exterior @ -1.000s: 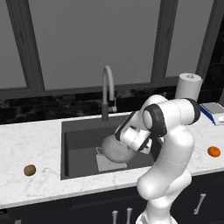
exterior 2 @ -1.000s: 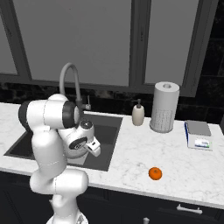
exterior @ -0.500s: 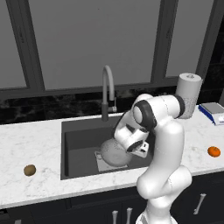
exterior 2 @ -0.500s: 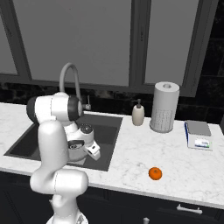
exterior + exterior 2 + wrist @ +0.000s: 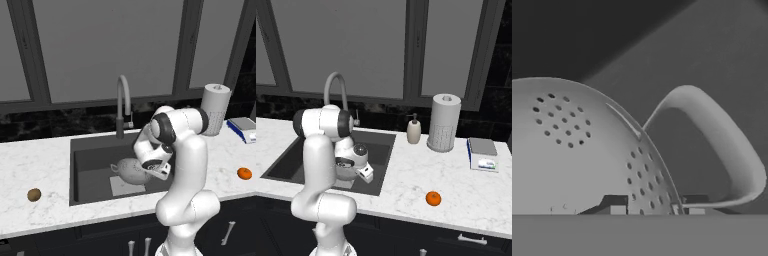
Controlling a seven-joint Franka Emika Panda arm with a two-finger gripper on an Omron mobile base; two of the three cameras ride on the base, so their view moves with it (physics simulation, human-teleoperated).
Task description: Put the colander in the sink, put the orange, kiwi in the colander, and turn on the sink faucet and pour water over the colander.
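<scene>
Over the sink: the arm reaches down into the sink [image 5: 90,155] with the colander [image 5: 131,170] held low above the lighter square on the basin floor.
Jaws: closed tight on the colander's rim beside one loop handle; the hand view shows the pierced wall and the loop right at the fingertips [image 5: 617,209].
Gripper: the gripper [image 5: 156,169] sits at the colander's right side, toward the right wall of the sink.
Colander pose: tilted, bowl turned partly on its side; whether it touches the basin floor I cannot tell.
Step in hand: setting the colander down. Judged best done by levelling it so its low base lands flat and the mouth faces up, then letting go only once it rests.
Faucet: the sink faucet [image 5: 123,105] stands at the back edge of the sink; the spout arches forward, so a spot under it would suit the later pour.
Fruit: the kiwi [image 5: 34,194] lies on the desk [image 5: 30,165] left of the sink, near the front edge; the orange [image 5: 244,173] lies well apart on the right side.
Open room: the basin's left half is free; the right wall is close to the wrist, so lifting straight up looks safest.
</scene>
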